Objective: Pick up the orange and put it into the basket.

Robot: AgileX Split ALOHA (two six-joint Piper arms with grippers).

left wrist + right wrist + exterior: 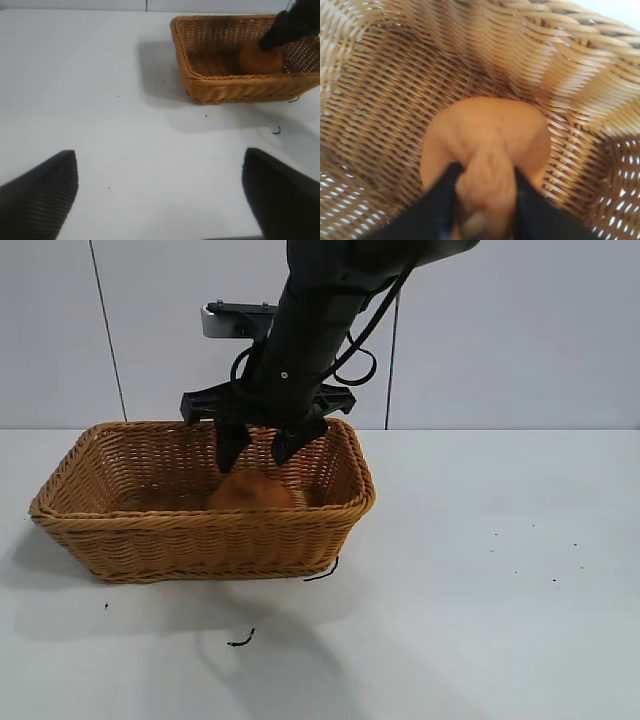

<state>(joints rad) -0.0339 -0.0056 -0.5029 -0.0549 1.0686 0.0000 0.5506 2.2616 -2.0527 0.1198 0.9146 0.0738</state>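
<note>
Orange [250, 492]: dull orange-brown, matte, lumpy fruit with a wide round body tapering to a small knobbed neck, lying on the floor of the basket, right of its centre. Basket [200, 540]: large rectangular tan-brown wicker basket with flared sides and braided rim, upright on the white table, left of centre in the exterior view.

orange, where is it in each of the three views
Exterior view: the orange lies inside the basket, under the right gripper.
Left wrist view: upper right, inside the basket.
Right wrist view: centre, neck between the gripper's fingers.
Shared landmark: the basket's woven wall.
</note>
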